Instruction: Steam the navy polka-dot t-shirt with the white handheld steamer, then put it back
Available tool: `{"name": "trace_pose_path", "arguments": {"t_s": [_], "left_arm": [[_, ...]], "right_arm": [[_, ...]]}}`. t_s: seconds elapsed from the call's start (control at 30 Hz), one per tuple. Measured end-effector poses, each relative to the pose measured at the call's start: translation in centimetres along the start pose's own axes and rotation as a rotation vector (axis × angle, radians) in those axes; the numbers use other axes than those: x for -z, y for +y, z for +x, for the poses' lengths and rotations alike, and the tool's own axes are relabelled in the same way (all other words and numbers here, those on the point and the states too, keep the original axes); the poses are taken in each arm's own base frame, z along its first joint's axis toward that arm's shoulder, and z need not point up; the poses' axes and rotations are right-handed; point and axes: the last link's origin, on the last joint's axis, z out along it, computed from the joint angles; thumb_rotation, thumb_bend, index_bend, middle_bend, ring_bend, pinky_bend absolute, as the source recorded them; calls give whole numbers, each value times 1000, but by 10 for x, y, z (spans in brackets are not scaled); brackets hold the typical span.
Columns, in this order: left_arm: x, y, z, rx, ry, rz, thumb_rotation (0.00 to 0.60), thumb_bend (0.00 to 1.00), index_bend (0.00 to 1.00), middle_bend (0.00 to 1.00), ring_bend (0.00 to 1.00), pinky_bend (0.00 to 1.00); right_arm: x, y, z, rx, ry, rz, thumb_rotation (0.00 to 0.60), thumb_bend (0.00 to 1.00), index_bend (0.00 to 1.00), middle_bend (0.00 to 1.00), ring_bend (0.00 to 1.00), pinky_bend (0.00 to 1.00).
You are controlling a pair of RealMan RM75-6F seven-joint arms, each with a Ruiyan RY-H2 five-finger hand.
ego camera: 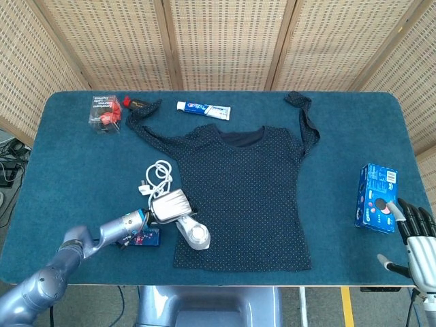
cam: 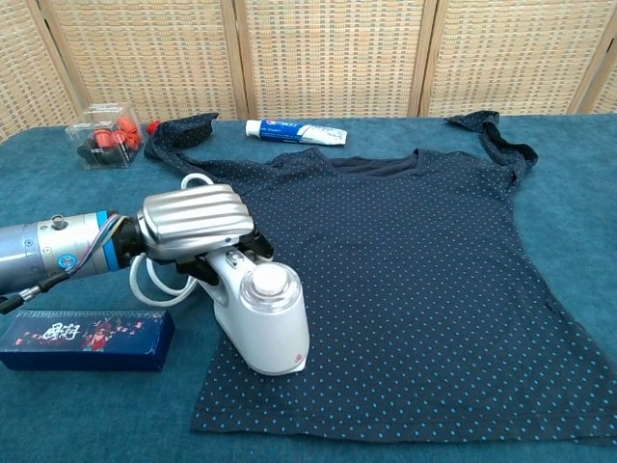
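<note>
I've got the steamer (cam: 258, 318) gripped in my left hand (cam: 193, 224), fingers wrapped around its handle, head resting on the near left hem of the t-shirt (ego camera: 245, 191). The shirt lies flat mid-table, sleeves spread toward the far side. The steamer's cord (ego camera: 155, 176) coils just left of the shirt. A dark blue box (cam: 85, 340) sits nearer, beside my wrist. My right hand (ego camera: 419, 238) hovers at the near right edge, fingers apart, holding nothing, next to a blue box (ego camera: 376, 197).

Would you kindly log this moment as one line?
left hand: holds steamer | steamer: on shirt hem | right hand: open, idle
</note>
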Motion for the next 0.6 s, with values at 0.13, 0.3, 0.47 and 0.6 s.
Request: {"name": "trace_pose_path", "arguments": {"t_s": [0.13,0.3,0.47,0.6], "left_arm": [[4,-9,8,9,43,34,600,733,1000,875,767,849],[10,-28,24,-6,106,99,600,734,1000,875,767,849],[32,-64,38,-77,106,202,600,734,1000,875,767,849],[66,-93,43,-104,88,329,600,734,1000,874,767,849]], "right_arm": [[1,-1,0,0,1,3,600,0,35,0,0,0],[1,-1,0,-2,1,4,600,0,35,0,0,0],[1,0,-1,0,-5,6,600,0,35,0,0,0],[0,-1,-3,6,-12,7,600,0,35,0,0,0]]}}
